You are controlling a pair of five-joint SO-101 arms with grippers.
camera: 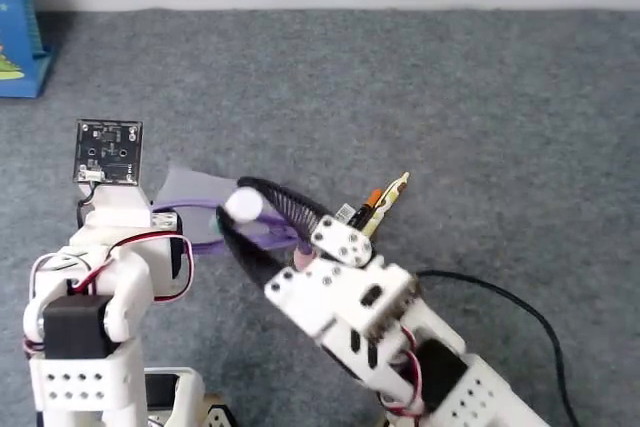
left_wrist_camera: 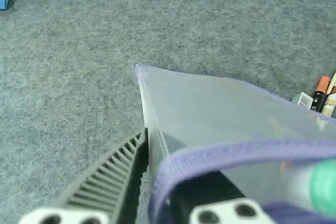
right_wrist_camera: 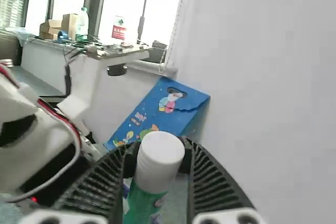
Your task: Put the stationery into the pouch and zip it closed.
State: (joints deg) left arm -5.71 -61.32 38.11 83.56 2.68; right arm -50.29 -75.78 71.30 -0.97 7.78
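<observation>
Two holds: left end effector point(left_wrist_camera: 152, 182) clamps rim of limp translucent purple-trimmed pouch point(left_wrist_camera: 220, 114) on grey surface point(camera: 450, 97); right end effector point(right_wrist_camera: 159, 156) pinches white-capped green glue stick point(camera: 242, 204) above it: light, rigid, probably slick.

White-capped green glue stick point(right_wrist_camera: 153, 174) gripped between the black ribbed jaws, blue cartoon-printed bag point(right_wrist_camera: 165, 111) behind

It looked like a lab or office: a cluttered bench point(right_wrist_camera: 113, 52) under bright windows point(right_wrist_camera: 71, 1) held cardboard boxes point(right_wrist_camera: 55, 26) and a bottle point(right_wrist_camera: 82, 22).
</observation>
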